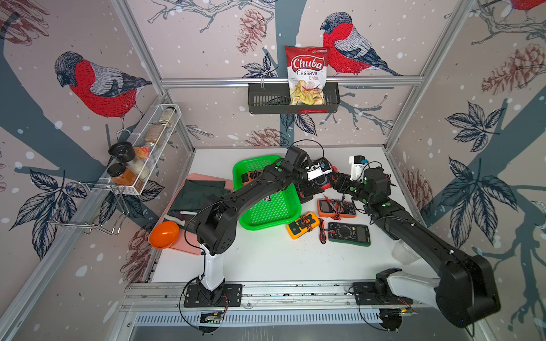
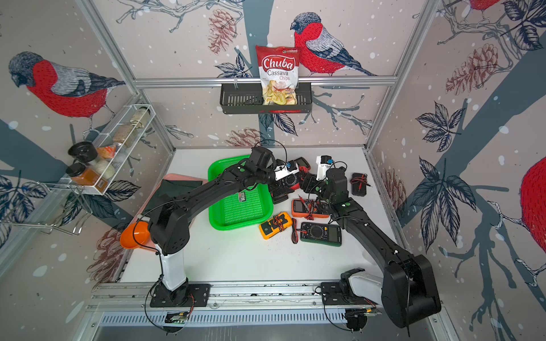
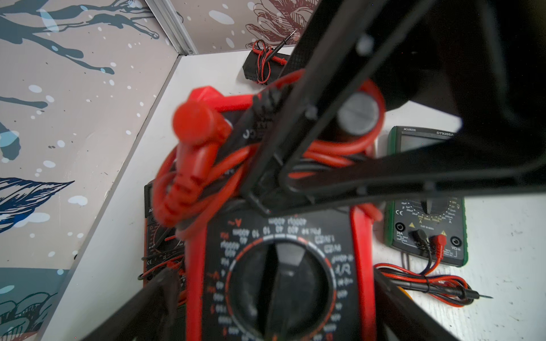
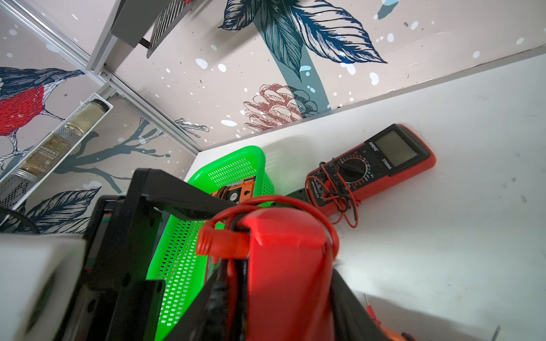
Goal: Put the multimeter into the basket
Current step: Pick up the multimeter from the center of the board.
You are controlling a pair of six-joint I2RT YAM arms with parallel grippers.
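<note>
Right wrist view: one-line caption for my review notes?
Right gripper holds a red multimeter beside the green basket; another multimeter lies on the white table beyond.

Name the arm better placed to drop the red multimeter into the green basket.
Right, probably. The right hand is shut on the red multimeter next to the basket; the left hand is open around that meter, its arm lying across the basket.

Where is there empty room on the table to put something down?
Biggest bare patch: the front strip of the white table, nearer than the yellow multimeter and the dark green multimeter. The near end of the green basket is bare mesh too. Crowded: right of the basket, around the orange multimeter and the red multimeter.
</note>
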